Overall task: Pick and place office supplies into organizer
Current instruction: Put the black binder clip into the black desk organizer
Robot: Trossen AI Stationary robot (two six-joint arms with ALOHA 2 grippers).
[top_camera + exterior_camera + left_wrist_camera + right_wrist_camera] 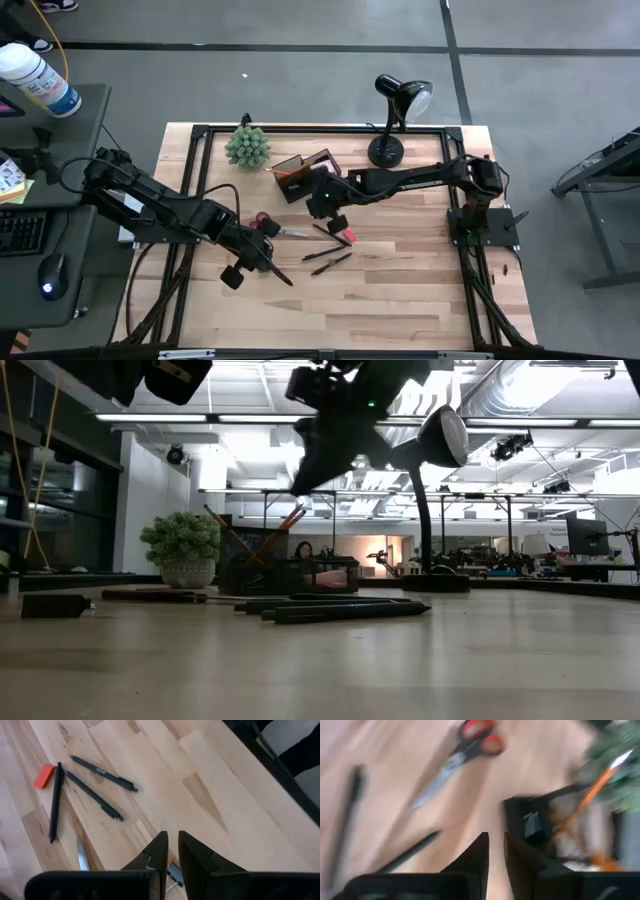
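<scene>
Hovering over the organizer (305,173) at upper centre of the desk (420,290).
Right gripper (495,851) hanging nearly pressed together, pinching nothing; left gripper (172,851) waiting lower left, likewise (narrow gap); scissors (281,229), pens (330,260), eraser (44,775) lying mid-frame.

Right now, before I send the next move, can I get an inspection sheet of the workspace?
Surface: wooden table, black frame.
Job's things: organizer near the plant, orange pencils inside; scissors, three pens and red eraser loose at mid-table.
Clutter: plant, lamp at the far edge.
End effectors: left end effector near the scissors, fingers nearly together, empty; right end effector between organizer and pens, narrow gap, empty.
Cables: black cable looping by the left arm.
Surroundings: side desk, bottle, mouse.
</scene>
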